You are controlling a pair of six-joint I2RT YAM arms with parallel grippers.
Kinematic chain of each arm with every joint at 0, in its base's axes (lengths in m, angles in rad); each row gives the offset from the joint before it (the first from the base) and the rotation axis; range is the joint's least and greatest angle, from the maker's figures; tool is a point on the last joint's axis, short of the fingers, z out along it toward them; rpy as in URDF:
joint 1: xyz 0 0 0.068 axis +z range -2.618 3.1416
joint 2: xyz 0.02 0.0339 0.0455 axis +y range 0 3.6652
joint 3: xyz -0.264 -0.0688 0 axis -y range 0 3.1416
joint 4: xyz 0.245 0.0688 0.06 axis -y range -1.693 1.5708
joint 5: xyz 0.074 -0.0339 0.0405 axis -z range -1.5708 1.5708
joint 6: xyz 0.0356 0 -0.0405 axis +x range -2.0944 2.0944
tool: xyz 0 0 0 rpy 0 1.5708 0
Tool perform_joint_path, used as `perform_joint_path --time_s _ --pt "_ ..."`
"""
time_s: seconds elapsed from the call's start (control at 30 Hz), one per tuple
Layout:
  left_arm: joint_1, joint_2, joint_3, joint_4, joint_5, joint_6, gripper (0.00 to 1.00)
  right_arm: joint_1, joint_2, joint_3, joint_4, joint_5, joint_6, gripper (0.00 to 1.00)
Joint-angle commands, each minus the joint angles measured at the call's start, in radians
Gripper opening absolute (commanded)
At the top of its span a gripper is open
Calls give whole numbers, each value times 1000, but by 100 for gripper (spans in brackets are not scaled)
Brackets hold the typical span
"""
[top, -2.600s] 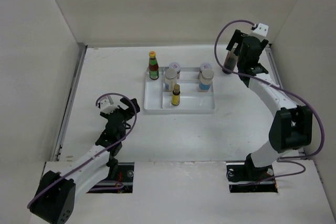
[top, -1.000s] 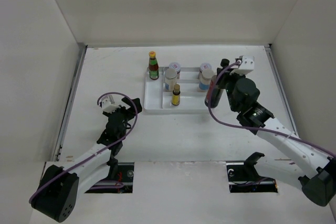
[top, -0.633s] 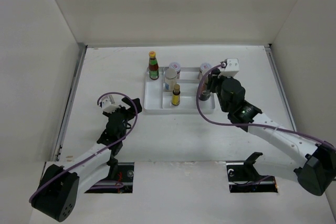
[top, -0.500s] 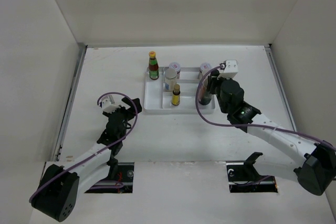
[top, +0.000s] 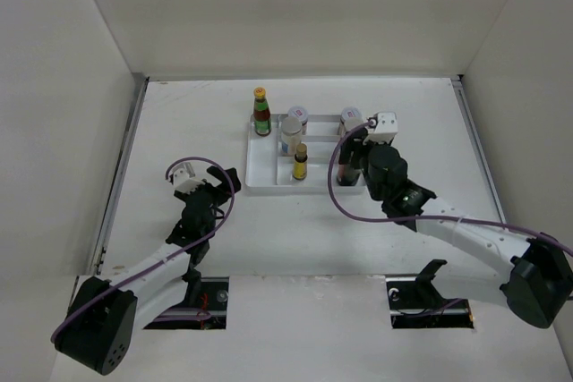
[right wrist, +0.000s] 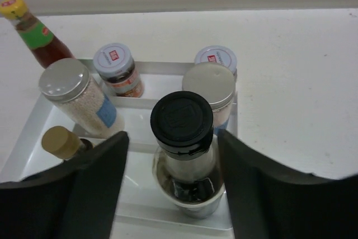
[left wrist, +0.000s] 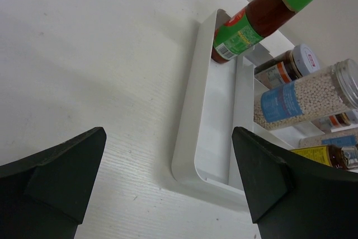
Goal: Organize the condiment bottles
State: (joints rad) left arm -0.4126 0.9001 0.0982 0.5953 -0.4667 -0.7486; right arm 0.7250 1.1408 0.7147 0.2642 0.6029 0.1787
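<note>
The right gripper (right wrist: 176,188) fingers straddle the tall dark bottle (right wrist: 183,155), releasing it in the white tray (top: 260,181) at its 4 o'clock corner. The left gripper (left wrist: 168,183) gapes empty at the tray's 8 o'clock.

right arm (top: 421,212): swung from far right corner to tray (top: 260,181) | black-capped bottle (right wrist: 184,149): carried into tray's right compartment

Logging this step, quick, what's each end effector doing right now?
Left end effector: open, holding nothing.
Right end effector: around the tall dark black-capped bottle; releasing it.
</note>
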Motion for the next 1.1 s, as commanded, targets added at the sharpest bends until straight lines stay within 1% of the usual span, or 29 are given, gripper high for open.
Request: perform_joint_path --time_s 0.0,0.03,0.07,0.2,0.27,0.33,0.43,0.5,0.6,0.7,0.8,0.93,1.0,1.07 --pt "8 2 18 35 -27 6 100 21 -33 -11 109 23 24 75" --pt "8 0 17 35 -29 6 100 23 -50 -15 110 26 24 84" --pt "8 -1 17 35 -29 6 100 27 -71 -21 113 29 22 100" --pt "8 11 37 23 -20 6 100 38 -166 -38 104 61 13 100" --pt "5 10 52 -9 -21 6 100 67 -237 -57 104 60 16 100" --pt "5 7 70 -44 -27 3 100 122 -295 -80 119 32 27 100" --pt "14 -1 101 -104 -27 -3 100 237 -308 -125 187 -49 53 100" --pt "22 -12 115 -150 -29 -8 100 300 -259 -171 266 -115 73 100" --pt "60 -30 129 -254 -56 -55 100 368 -118 -221 389 -204 105 100" --pt "131 -53 138 -374 -50 -103 100 425 28 -206 441 -271 128 100" --pt "179 -63 143 -449 -33 -124 100 478 176 -170 487 -330 123 100" --pt "197 -59 184 -541 -32 -126 100 537 341 -170 601 -324 98 100" --pt "199 -66 198 -568 -41 -126 100 570 350 -167 601 -310 38 100" --pt "199 -63 207 -569 -53 -126 100 587 353 -170 613 -257 -1 100"
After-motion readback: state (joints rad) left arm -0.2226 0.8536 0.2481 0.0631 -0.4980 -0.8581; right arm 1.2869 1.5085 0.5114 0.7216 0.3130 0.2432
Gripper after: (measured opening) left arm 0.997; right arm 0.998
